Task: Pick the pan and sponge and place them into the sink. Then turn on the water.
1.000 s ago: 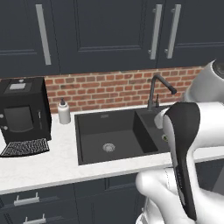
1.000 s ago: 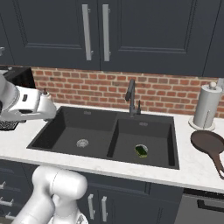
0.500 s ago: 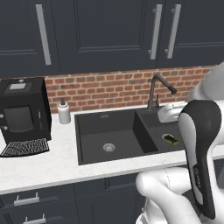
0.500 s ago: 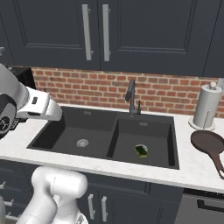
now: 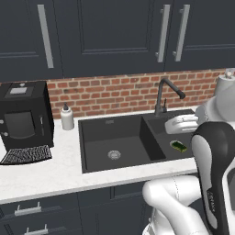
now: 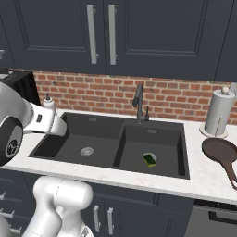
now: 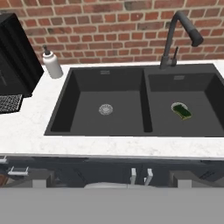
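The sponge [image 6: 149,159], yellow with a green top, lies by the drain in the right basin of the black sink [image 6: 119,139], also seen as the sponge [image 5: 178,146] and the sponge [image 7: 181,110]. The dark brown pan [image 6: 221,150] rests on the counter right of the sink, handle toward the front. My gripper [image 5: 170,125] hangs open and empty in front of the sink, well back from both. The black faucet [image 7: 179,30] curves over the right basin; no water shows at it.
A black coffee machine [image 5: 23,119] stands at the far left and a white soap bottle [image 5: 67,117] beside it. A paper towel roll [image 6: 217,113] stands behind the pan. Dark cabinets hang above the brick wall. My own forearm [image 5: 215,170] blocks the right counter in the left base view.
My arm has swung to the right and back, uncovering the right basin and the sponge in the left base view. Sponge and pan have not moved.
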